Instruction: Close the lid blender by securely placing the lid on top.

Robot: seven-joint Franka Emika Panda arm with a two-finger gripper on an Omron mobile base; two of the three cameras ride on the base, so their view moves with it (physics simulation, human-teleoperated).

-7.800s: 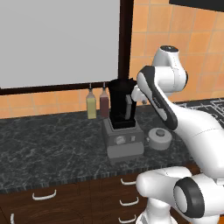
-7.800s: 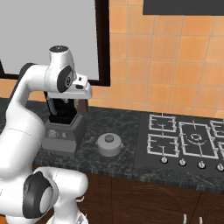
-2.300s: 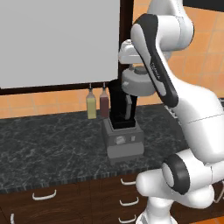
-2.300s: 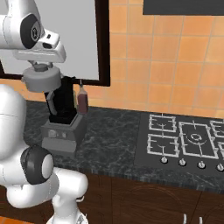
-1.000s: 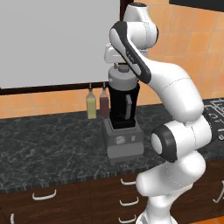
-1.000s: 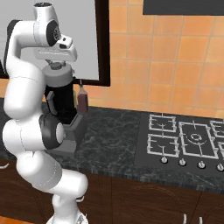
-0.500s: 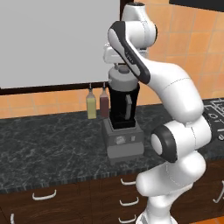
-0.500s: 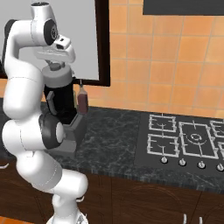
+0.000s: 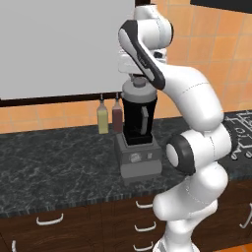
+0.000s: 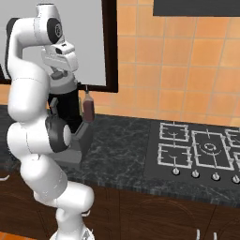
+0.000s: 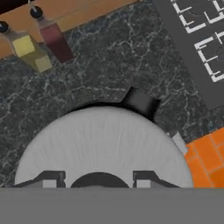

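The light-grey lid sits flat on the mouth of the black blender jar, which stands on its grey base. My gripper points straight down onto the lid's centre. In the hand view the lid is a big grey disc, and my gripper has a fingertip close on each side of the dark knob. The jar's spout juts out past the lid's far rim.
A yellowish bottle and a dark-red bottle stand against the wall just behind the blender. The hob lies to the right on the dark stone counter.
Over the last second only the arm and hand have shifted slightly; earlier the arm carried the lid up and over the jar and lowered it onto the mouth.
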